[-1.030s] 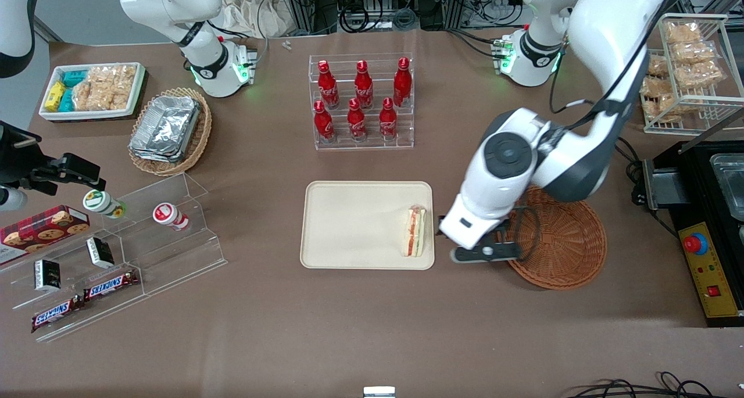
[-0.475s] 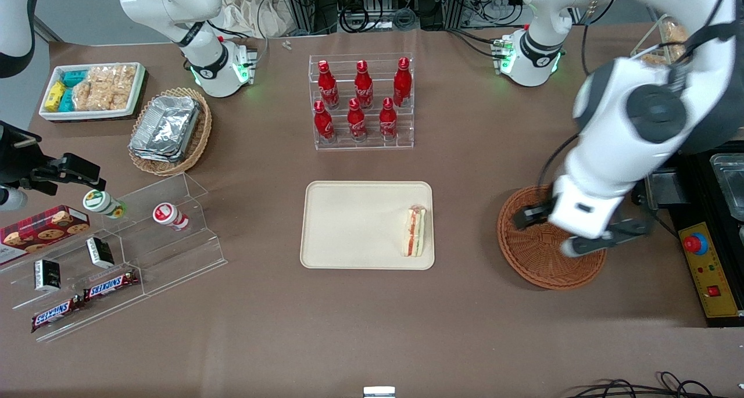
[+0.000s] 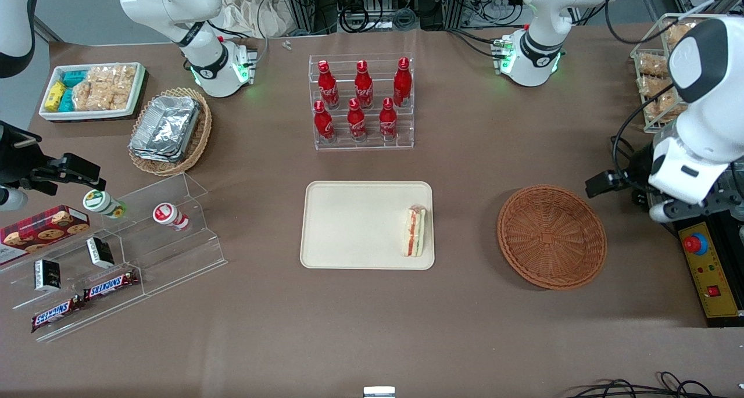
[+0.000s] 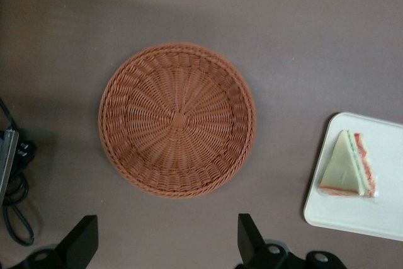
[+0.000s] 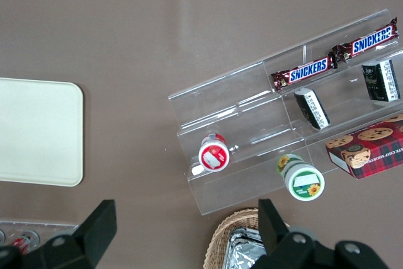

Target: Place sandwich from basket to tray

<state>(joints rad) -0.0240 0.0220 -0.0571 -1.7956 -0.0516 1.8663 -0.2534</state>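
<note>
The sandwich (image 3: pixel 415 231), a pale wedge with red and green filling, lies on the cream tray (image 3: pixel 349 223) close to the rim that faces the basket. The reddish-brown wicker basket (image 3: pixel 551 235) sits beside the tray with nothing in it. My left gripper (image 3: pixel 630 199) hangs high above the table at the working arm's end, past the basket and apart from it. In the left wrist view the gripper (image 4: pixel 165 244) is open with only bare table between its fingertips (image 4: pixel 250 239). That view also shows the basket (image 4: pixel 177 120), the sandwich (image 4: pixel 349 166) and a corner of the tray (image 4: pixel 352 218).
A rack of red bottles (image 3: pixel 361 101) stands farther from the front camera than the tray. An acrylic stand with snacks (image 3: pixel 116 253), a tan basket of foil trays (image 3: pixel 168 131) and a white snack tray (image 3: pixel 92 90) lie toward the parked arm's end. A black control box (image 3: pixel 706 258) sits to the side of the gripper.
The gripper has swung from beside the tray, over the basket, out to the working arm's end of the table. The sandwich stayed on the tray.
</note>
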